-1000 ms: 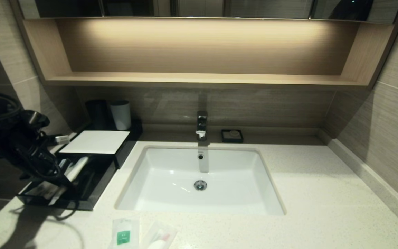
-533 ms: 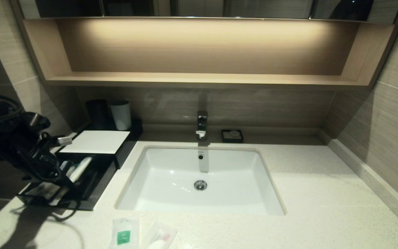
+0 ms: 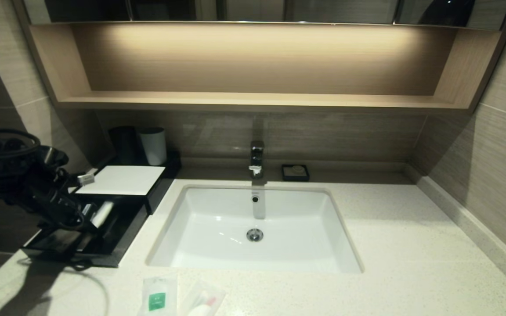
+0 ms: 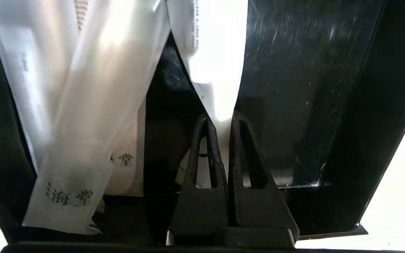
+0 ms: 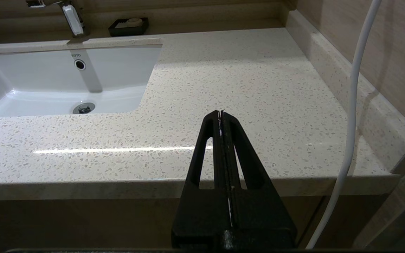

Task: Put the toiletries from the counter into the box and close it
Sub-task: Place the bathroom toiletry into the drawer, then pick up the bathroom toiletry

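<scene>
We're pinching white pack with left gripper inside open drawer; right gripper idling shut off counter edge.

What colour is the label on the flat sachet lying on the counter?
Green, on the sachet in front of the sink; best in the head view.

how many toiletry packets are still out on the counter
2: a green-label sachet and a pink-marked packet, side by side on the counter in front of the sink. More may lie beyond the frame's lower edge.
</scene>
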`<state>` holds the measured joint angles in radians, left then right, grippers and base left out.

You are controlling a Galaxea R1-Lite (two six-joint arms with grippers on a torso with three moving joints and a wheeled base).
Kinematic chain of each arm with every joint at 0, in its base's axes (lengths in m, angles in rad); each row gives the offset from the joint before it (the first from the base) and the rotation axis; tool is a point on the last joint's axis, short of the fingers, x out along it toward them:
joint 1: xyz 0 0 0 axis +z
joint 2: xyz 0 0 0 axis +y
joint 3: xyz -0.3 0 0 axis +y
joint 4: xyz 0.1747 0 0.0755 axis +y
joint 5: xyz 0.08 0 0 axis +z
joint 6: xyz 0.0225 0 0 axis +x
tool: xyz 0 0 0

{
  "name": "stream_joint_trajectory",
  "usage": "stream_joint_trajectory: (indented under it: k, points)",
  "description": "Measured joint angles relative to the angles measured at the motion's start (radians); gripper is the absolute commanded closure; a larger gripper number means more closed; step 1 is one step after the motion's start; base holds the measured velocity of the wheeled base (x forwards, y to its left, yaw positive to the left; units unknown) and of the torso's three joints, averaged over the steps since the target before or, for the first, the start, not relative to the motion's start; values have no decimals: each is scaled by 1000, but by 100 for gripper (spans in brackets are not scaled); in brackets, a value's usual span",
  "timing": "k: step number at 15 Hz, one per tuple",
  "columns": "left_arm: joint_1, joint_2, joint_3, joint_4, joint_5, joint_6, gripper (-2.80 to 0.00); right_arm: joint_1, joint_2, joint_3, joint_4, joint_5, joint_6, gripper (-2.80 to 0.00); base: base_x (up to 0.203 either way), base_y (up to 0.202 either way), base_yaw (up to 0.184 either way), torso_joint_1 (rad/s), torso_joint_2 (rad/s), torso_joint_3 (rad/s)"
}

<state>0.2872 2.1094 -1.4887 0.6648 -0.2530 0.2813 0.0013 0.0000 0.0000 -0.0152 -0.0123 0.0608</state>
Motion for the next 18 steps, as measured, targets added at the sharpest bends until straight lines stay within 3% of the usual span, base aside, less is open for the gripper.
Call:
stream_joint_trajectory:
  k: [1,8,14,15,18]
  points:
    - [0,0,3,0,0,1,-280,0,0,0,0,0,0,0,0,0,0,0,0,0]
    - [1,-52,29,11,-3,7,-280,0,0,0,0,0,0,0,0,0,0,0,0,0]
    - [2,-222,112,27,-1,-3,-280,0,0,0,-1,0,0,0,0,0,0,0,0,0]
    - [2,-274,142,47,-1,-8,0,0,0,0,-1,0,0,0,0,0,0,0,0,0]
    - [-14,-442,253,157,-1,-11,0,0,0,0,-1,0,0,0,0,0,0,0,0,0]
